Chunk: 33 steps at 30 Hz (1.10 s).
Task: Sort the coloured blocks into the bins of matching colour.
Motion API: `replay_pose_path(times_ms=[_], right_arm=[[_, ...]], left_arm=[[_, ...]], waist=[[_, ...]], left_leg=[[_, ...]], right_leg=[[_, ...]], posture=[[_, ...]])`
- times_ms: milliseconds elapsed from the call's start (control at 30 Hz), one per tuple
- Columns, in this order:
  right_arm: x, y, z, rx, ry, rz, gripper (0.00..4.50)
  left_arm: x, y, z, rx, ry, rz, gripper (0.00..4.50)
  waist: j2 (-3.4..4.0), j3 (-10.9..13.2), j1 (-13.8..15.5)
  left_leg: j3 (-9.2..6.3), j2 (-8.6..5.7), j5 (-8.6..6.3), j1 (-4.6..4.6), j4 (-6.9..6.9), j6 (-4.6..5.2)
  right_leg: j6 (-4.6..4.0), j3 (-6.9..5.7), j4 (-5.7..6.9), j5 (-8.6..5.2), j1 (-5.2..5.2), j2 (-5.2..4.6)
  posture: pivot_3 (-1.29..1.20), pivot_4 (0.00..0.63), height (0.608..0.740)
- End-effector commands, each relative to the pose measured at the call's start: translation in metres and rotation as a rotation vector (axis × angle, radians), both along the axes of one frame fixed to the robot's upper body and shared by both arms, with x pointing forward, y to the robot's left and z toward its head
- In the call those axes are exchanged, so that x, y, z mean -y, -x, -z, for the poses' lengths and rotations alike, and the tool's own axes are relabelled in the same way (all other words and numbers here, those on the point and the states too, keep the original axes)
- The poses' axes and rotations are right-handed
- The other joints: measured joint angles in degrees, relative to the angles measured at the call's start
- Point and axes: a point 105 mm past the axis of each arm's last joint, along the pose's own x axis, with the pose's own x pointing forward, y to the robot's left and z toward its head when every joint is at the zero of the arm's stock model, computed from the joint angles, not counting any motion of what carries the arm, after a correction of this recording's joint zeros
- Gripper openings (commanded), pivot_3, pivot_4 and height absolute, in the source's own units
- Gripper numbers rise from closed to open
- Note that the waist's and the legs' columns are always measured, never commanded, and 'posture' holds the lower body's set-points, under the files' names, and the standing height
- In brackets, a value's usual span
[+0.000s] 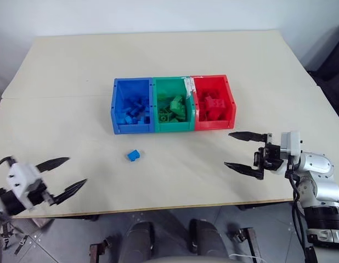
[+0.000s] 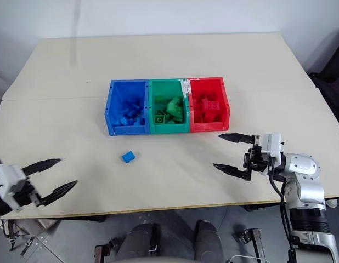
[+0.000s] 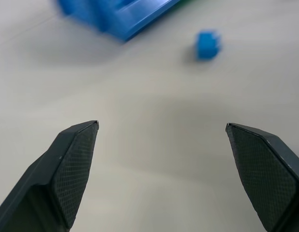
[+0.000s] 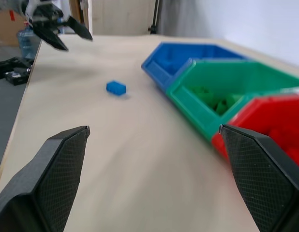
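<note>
One small blue block (image 1: pixel 133 155) lies alone on the table, in front of the blue bin (image 1: pixel 131 105). Joined to that bin in a row are the green bin (image 1: pixel 172 104) and the red bin (image 1: pixel 214 102); each holds several blocks of its own colour. My left gripper (image 1: pixel 67 176) hangs open over the table's front left edge, well to the left of the loose block, which also shows ahead of it as the blue block (image 3: pixel 207 44). To the right of the table's front, my right gripper (image 1: pixel 236 149) is open and points left, empty, in front of the red bin.
The pale table (image 1: pixel 158 60) stretches wide behind the bins. Its front edge runs just under both grippers. Dark gear stands past the table's right side (image 1: pixel 331 71).
</note>
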Motion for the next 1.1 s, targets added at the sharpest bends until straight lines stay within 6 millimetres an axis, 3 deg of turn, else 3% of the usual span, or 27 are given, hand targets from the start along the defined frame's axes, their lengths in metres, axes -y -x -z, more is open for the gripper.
replay_pose_path(times_ms=[33,333,500,633,733,967,1067,1100], right_arm=[[0.004,-0.001,-0.009,0.046,0.018,-0.012,4.5],[-0.001,-0.002,-0.008,0.025,0.031,-0.054,4.5],[-0.004,-0.004,-0.006,0.026,0.047,-0.056,4.5],[-0.007,-0.005,-0.008,0.043,0.038,-0.044,4.5],[-0.007,-0.004,-0.01,0.052,0.031,-0.024,4.5],[-0.004,-0.003,-0.007,0.055,0.027,0.01,4.5],[-0.005,-0.004,-0.007,0.056,0.025,0.016,4.5],[-0.005,-0.005,-0.007,0.057,0.024,0.019,4.5]], left_arm=[[0.009,-0.002,-0.007,0.037,-0.019,0.032,4.48],[0.104,-0.049,-0.01,0.043,-0.006,0.252,4.48],[0.132,-0.082,0.007,-0.006,-0.012,0.253,4.48],[0.136,-0.1,0.024,-0.056,-0.066,0.222,4.48],[0.132,-0.101,0.025,-0.071,-0.066,0.216,3.9],[0.128,-0.094,0.026,-0.094,-0.064,0.251,1.77],[0.128,-0.1,0.015,-0.041,-0.039,0.241,0.95],[0.129,-0.106,0.003,0.006,0.004,0.225,0.95]], waist=[[0.0,0.0,0.02],[-0.01,-0.01,0.07],[-0.01,-0.01,-0.17],[-0.01,-0.01,-0.03],[-0.01,-0.01,0.07],[-0.01,-0.01,-0.07],[-0.01,-0.01,-0.01],[-0.01,-0.01,0.02]], left_leg=[[0.0,0.02,0.0,0.01,0.0,0.0],[0.02,-0.05,0.11,0.02,-0.01,-0.19],[0.12,-0.06,0.15,0.06,-0.05,-0.27],[0.17,-0.04,0.16,0.05,-0.03,-0.28],[0.17,-0.03,0.16,0.05,-0.01,-0.27],[0.17,0.0,0.17,0.11,-0.02,-0.29],[0.17,0.0,0.18,0.12,-0.01,-0.3],[0.17,0.01,0.18,0.11,-0.01,-0.3]], right_leg=[[0.0,0.0,0.01,0.0,0.0,-0.02],[0.0,0.0,0.09,0.02,0.02,-0.11],[0.0,0.01,0.29,0.03,-0.01,0.03],[0.0,0.01,0.29,0.03,-0.04,0.07],[0.0,0.02,0.27,0.03,-0.02,0.07],[-0.01,0.05,0.18,0.02,-0.01,0.07],[-0.01,0.05,0.12,0.02,-0.01,0.07],[-0.01,0.05,0.12,0.02,-0.01,0.07]], posture=[[0.0,0.15,0.74],[0.0,0.15,0.74],[0.0,0.15,0.74],[0.0,0.15,0.74],[0.0,0.15,0.74],[0.0,0.15,0.74],[0.0,0.15,0.74],[0.0,0.15,0.74]])
